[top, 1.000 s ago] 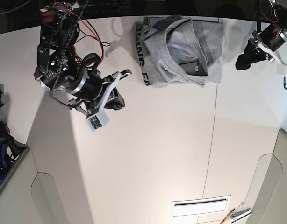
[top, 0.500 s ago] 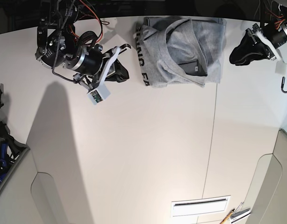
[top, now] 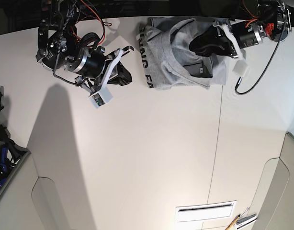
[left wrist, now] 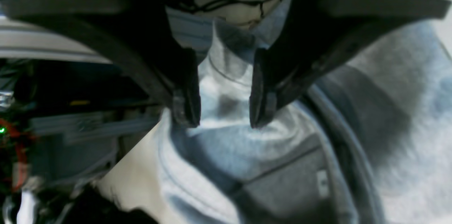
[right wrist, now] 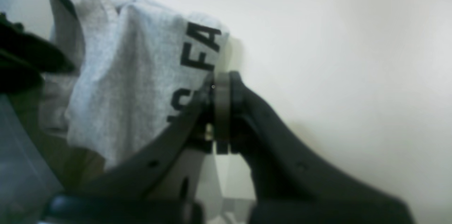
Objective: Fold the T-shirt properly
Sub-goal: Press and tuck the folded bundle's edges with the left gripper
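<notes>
Garment under inspection is the T-shirt (top: 185,52), heather grey, lying folded into a rough rectangle at the far edge of the white table (top: 152,158) in the base view, with black lettering running along its left fold. In that view the left gripper (top: 197,44) sits over the shirt's upper layers near the collar area, reaching in from the view's right; its opening cannot be judged from this angle. The right gripper (top: 127,76) hangs over bare table just beside the shirt's lettered edge, on the view's left, apart from the cloth. Left wrist view: the left gripper (left wrist: 222,111) shows its two dark fingers (left wrist: 185,104) parted with a clear gap, grey cloth of the T-shirt (left wrist: 247,153) visible between and below them; nothing is clamped, though whether the tips touch the fabric cannot be told. A ribbed seam and a small label show lower in the picture. Right wrist view: the right gripper (right wrist: 221,86) has its fingers pressed together with no gap and nothing between them. The T-shirt (right wrist: 116,86) lies just beyond the tips, letters "FA" readable on its near fold, with bare table (right wrist: 335,58) to the right.
</notes>
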Robot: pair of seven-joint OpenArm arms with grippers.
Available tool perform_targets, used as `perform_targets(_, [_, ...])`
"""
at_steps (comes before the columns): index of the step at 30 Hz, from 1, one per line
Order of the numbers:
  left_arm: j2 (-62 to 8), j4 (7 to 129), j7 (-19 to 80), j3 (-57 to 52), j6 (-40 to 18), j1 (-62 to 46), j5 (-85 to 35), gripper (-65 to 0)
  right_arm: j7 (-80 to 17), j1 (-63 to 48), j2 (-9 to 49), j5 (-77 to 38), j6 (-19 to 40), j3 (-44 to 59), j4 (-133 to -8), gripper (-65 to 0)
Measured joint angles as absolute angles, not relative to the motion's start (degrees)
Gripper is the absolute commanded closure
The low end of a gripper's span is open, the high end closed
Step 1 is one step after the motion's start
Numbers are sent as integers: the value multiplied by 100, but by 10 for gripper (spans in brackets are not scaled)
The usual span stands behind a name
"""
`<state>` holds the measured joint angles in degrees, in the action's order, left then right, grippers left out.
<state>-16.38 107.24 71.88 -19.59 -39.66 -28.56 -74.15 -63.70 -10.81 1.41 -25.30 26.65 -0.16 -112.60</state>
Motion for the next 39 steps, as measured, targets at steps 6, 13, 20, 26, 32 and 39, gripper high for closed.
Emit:
perform_targets(6, [-1653, 10724, 7105, -1925, -3966, -2856, -7028, -274, -6370, -1081, 141, -2530, 2665, -16, -11260, 0])
perform_targets(13, [-1651, 10724, 7109, -2014, -3966, -2853, -7032, -274, -6370, -1081, 141, -2530, 2665, -16, -11260, 0])
perform_targets(20, [-1653, 10724, 7089, -2797, -3966, -2853, -7030, -273, -6370, -1081, 141, -2530, 2665, -16, -11260, 0])
perform_targets(26, [-1651, 10724, 7085, -2803, -3966, -2888, -7035, -273, -6370, -1081, 141, -2530, 2665, -16, -11260, 0])
perform_targets(32, [-1651, 10724, 6792, -2265, -3968, -2867, -6399, -273, -6370, -1081, 141, -2530, 2665, -16, -11260, 0])
perform_targets(39, [-1653, 10724, 6490, -2010, -3966, -2867, -5892, -273, -6370, -1081, 141, -2530, 2665, -16, -11260, 0])
